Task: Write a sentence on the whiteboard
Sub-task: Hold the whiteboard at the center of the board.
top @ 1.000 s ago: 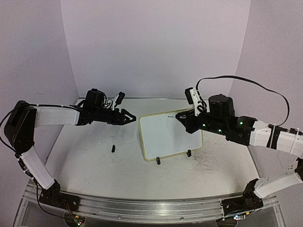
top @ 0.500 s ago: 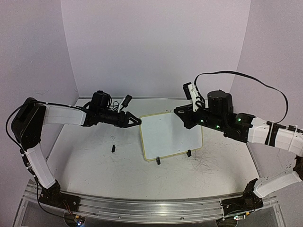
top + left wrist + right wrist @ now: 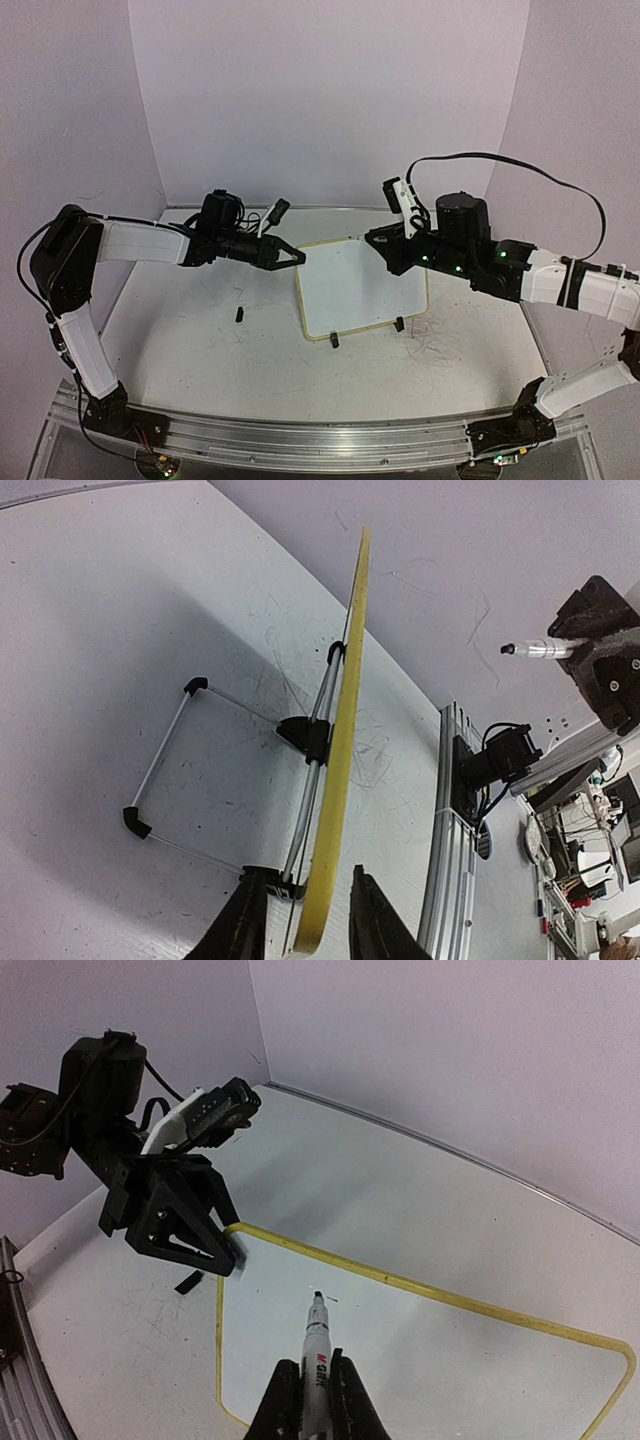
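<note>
Two jobs going: my left gripper (image 3: 296,257) straddling board (image 3: 360,285) corner, grip unclear; right gripper (image 3: 315,1375) clamping marker (image 3: 316,1330), tip hovering off blank-looking face. Next needing firm hold, then tip touching down.

**Both pincers crowd the board's far edge**

Left pincer (image 3: 298,257) is in at the far left corner of the whiteboard (image 3: 360,288), and the board's edge runs right between its fingers (image 3: 372,920): one on the face side, one on the back. Contact is too close to call. On the back-side finger's flank, the wire stand (image 3: 165,765) spreads over the table (image 3: 200,340). Right pincer (image 3: 378,242) sits at the far edge, to the right of the left pincer. The marker (image 3: 316,1360) pokes out ahead of it, tip aimed at the face and short of it. Clip feet (image 3: 334,340) sit on the near edge, well apart from both pincers. A small loose piece (image 3: 240,314) lies on the table, nearer the bases than the left pincer and to its left.
</note>
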Controlling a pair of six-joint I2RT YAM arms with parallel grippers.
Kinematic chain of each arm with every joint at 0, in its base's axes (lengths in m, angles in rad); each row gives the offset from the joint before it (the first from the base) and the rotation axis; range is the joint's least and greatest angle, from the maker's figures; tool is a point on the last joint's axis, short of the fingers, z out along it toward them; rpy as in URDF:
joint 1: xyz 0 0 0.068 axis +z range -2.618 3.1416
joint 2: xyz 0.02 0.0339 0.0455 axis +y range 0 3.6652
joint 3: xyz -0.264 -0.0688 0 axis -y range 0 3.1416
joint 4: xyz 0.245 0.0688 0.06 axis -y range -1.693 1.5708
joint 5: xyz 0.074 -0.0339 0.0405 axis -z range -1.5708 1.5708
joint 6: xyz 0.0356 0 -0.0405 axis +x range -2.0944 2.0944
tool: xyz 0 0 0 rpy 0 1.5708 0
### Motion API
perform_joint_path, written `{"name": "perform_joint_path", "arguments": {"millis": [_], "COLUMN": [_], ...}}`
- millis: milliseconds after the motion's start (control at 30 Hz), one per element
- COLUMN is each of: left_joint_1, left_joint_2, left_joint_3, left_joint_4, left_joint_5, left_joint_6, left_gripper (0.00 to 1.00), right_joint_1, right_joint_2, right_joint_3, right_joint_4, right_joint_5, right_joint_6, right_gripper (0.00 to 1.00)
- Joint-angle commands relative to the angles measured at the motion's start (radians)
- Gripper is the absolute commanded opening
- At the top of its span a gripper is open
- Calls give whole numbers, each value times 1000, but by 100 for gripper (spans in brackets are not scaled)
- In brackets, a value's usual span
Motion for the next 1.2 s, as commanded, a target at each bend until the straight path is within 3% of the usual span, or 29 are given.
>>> {"name": "perform_joint_path", "arguments": {"millis": [0,233,600,967,1167], "left_joint_1": [3,2,2,-10,-21], "left_joint_2": [-19,-20,-19,-12,-22], "left_joint_3": [22,18,0,-7,-17], "left_joint_4": [42,43,46,44,44], "left_joint_5": [21,19,11,3,-17], "left_joint_6": [37,60,89,112,119], "left_gripper": [25,18,4,0,0], "right_joint_1": [3,9,120,161,166], "right_joint_2": [13,34,132,178,100], "right_joint_3": [2,2,24,41,-45], "right_joint_4": [53,53,86,129,183], "right_joint_5": [-20,-87,53,108,112], "right_joint_6": [-19,-35,-46,-39,-52], "right_gripper": [0,0,0,0,0]}}
